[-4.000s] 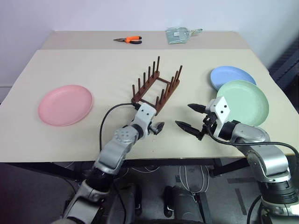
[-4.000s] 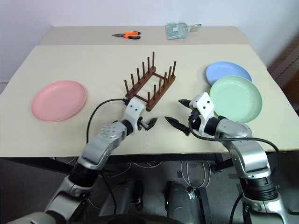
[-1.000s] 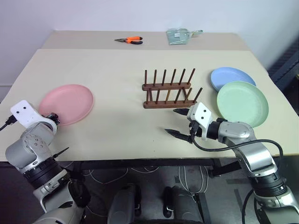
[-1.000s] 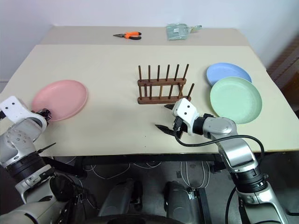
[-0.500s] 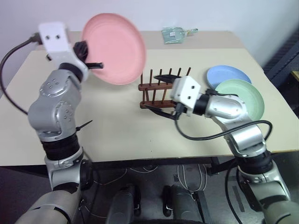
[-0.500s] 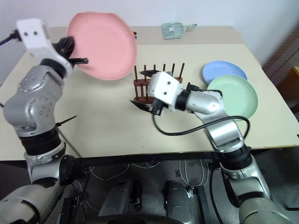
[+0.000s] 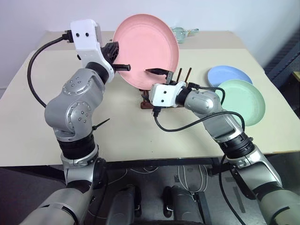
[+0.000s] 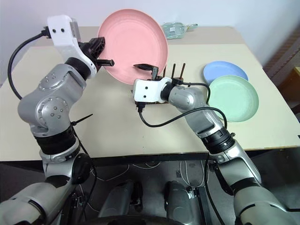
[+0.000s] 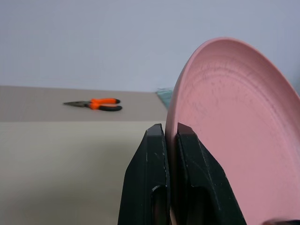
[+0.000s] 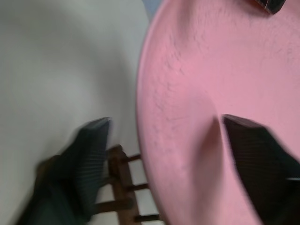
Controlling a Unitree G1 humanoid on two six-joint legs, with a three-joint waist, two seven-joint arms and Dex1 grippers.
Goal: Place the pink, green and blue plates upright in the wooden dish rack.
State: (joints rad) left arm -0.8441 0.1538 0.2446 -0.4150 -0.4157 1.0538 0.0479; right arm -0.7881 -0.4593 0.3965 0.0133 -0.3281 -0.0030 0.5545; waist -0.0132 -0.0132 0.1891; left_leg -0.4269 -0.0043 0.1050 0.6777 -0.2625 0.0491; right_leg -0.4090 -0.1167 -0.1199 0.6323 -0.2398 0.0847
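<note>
The beige tabletop (image 7: 42,93) has wide bare room on its left half and along the front edge. 3 plates are in sight, all round, shallow and matte. The pink plate (image 7: 147,47) is held up in the air, standing nearly on edge above the rack (image 7: 161,101), its hollow face turned toward the camera. The left hand (image 7: 117,58) is clamped shut on its left rim, 1 finger on each face. The right hand (image 8: 150,77) has its 2 fingers spread apart astride the plate's lower rim, not gripping it. The green plate (image 7: 243,101) lies flat near the right edge, overlapping the blue plate (image 7: 225,74) behind it. 1 dark wooden rack with thin pegs stands mid-table. 1 pair of orange pliers (image 9: 96,104) lies at the far edge.
</note>
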